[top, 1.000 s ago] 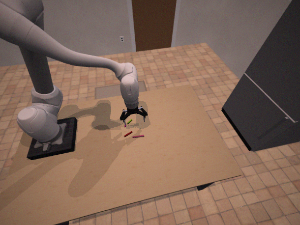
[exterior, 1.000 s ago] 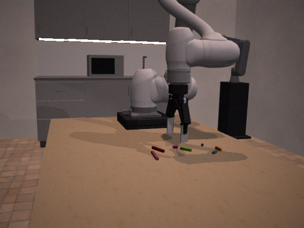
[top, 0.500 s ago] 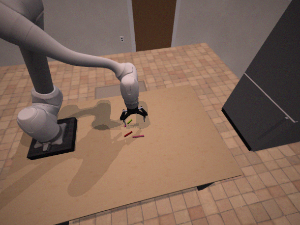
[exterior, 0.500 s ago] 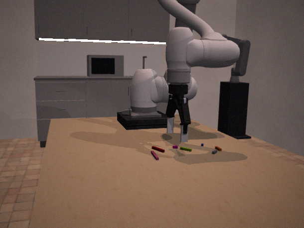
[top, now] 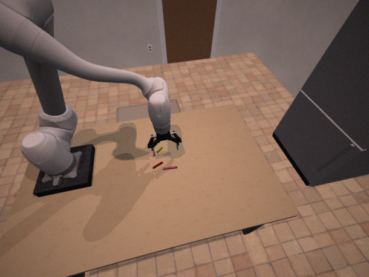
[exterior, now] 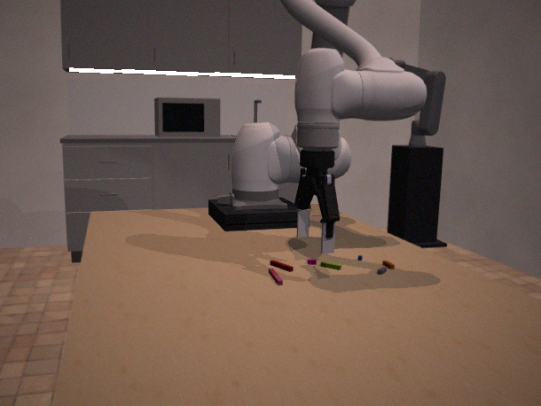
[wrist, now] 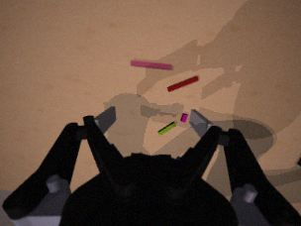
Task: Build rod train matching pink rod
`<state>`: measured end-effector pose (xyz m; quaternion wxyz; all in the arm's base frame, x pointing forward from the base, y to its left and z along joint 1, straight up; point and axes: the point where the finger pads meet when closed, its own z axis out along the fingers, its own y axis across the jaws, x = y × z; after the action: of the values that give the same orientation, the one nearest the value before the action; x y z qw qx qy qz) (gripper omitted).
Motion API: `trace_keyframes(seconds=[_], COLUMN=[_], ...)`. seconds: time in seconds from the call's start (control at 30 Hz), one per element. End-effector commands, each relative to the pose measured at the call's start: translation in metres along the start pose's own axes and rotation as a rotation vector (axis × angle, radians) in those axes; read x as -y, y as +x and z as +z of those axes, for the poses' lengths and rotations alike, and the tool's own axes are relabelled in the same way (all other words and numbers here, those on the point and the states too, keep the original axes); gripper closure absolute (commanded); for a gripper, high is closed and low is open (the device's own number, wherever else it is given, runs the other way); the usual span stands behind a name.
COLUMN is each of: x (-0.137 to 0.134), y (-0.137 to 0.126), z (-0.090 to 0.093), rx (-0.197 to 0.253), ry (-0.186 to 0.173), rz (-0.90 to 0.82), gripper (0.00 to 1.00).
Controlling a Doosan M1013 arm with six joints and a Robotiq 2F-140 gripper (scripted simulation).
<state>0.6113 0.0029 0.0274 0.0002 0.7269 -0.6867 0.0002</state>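
My gripper is open and empty, hanging a little above the table; it also shows in the top view and in the wrist view. The lime rod lies flat just below the fingers, also seen from the wrist. The short magenta rod lies just off its end, close to one fingertip. The red rod and the pink rod lie apart, nearer the table's middle. A blue rod, an orange rod and a grey rod lie to the right.
The robot base stands on a black plate at the table's far side. A dark cabinet stands beside the table. A counter with a microwave is behind it.
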Motion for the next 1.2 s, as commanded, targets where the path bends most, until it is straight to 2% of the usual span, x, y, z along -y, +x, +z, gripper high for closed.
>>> trace_keyframes(seconds=[0.0, 0.63, 0.73, 0.97, 1.03, 1.07, 1.17], x=[0.000, -0.002, -0.020, -0.049, -0.049, -0.059, -0.071], y=[0.000, -0.001, -0.011, -0.026, -0.026, -0.031, -0.036], z=[0.000, 0.000, -0.001, -0.001, -0.001, -0.001, 0.000], rx=[0.000, 0.000, 0.000, 0.000, 0.000, 0.000, 0.000], ry=[0.000, 0.000, 0.000, 0.000, 0.000, 0.000, 0.000], rz=[0.000, -0.022, -0.201, -0.486, -0.486, -0.589, -0.702], gripper=[0.00, 0.00, 0.00, 0.00, 0.00, 0.00, 0.00])
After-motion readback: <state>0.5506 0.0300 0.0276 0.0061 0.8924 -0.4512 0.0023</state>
